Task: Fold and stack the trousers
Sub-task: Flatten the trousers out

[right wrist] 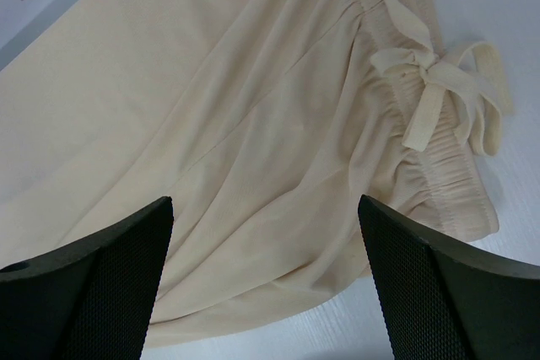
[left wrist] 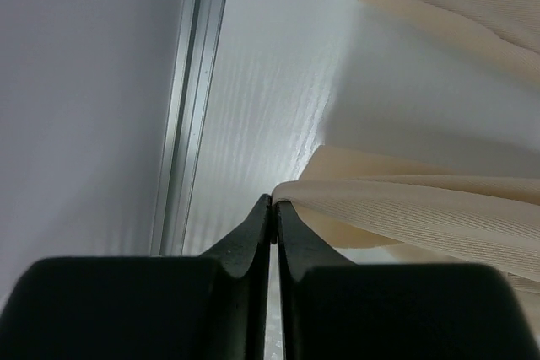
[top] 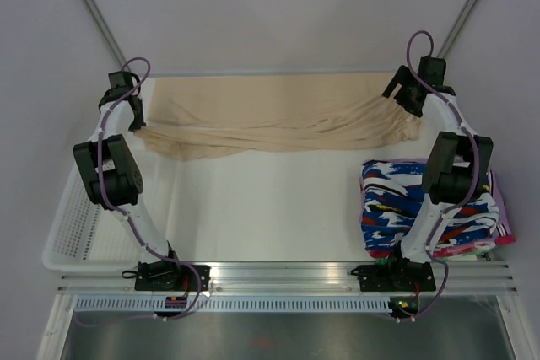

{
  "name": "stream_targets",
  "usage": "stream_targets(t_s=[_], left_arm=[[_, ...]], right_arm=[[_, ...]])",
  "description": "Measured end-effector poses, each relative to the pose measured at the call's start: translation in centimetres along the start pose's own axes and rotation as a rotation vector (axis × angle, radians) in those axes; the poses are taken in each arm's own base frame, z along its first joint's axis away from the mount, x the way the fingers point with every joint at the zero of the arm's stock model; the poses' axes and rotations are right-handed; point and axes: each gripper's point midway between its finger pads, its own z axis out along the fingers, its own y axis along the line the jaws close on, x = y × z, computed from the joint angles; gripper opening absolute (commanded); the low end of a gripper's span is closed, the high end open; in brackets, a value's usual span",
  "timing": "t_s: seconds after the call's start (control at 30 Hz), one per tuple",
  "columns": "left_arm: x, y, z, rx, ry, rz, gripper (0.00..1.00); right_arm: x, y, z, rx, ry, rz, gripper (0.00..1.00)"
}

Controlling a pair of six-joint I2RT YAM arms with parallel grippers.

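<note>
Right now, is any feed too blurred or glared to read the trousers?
Top external: even, soft light, no glare, though the trousers sit pale on the white table. Left wrist: left end effector dark and slightly soft up close, mild sheen on the table, fabric sharp. Right wrist: sharp, drawstring bow plain to read.

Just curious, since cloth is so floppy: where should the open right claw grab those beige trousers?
Grip the gathered waistband at the right end of the trousers, coming down at a slant from above, where the open right gripper hangs. The band looks like the thickest edge and lies flat. Skip the drawstring bow: it would likely just pull loose.
</note>
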Motion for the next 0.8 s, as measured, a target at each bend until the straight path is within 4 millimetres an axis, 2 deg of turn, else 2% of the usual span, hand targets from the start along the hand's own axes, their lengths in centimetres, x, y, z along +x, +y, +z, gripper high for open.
stream_targets(t_s=[0.2, 0.3, 0.43, 0.6, 0.67, 0.8], left_arm=[[-1.1, 0.9, 0.0, -0.026, -0.008, -0.018, 0.02], [-1.9, 0.7, 0.4, -0.015, -0.011, -0.038, 0.02], [-1.7, 0.2, 0.7, 0.003, 0.001, -0.063, 0.02], [-1.6, 0.0, 0.9, 0.007, 0.004, -0.078, 0.02], [-1.6, 0.0, 0.9, 0.007, 0.003, -0.079, 0.02], [-1.6, 0.0, 1.0, 0.007, 0.004, -0.078, 0.02]], right_arm=[[-0.6, -1.6, -0.1, 0.112, 0.006, 0.002, 0.98], [-0.3, -3.7, -0.9, 0.219, 0.034, 0.019, 0.98], [1.1, -7.5, -1.9, 0.36, 0.099, 0.076, 0.96], [3.2, -11.6, -2.2, 0.482, 0.152, 0.147, 0.81], [4.2, -12.3, -1.8, 0.501, 0.172, 0.166, 0.75], [6.1, -12.5, 0.2, 0.498, 0.208, 0.192, 0.7]])
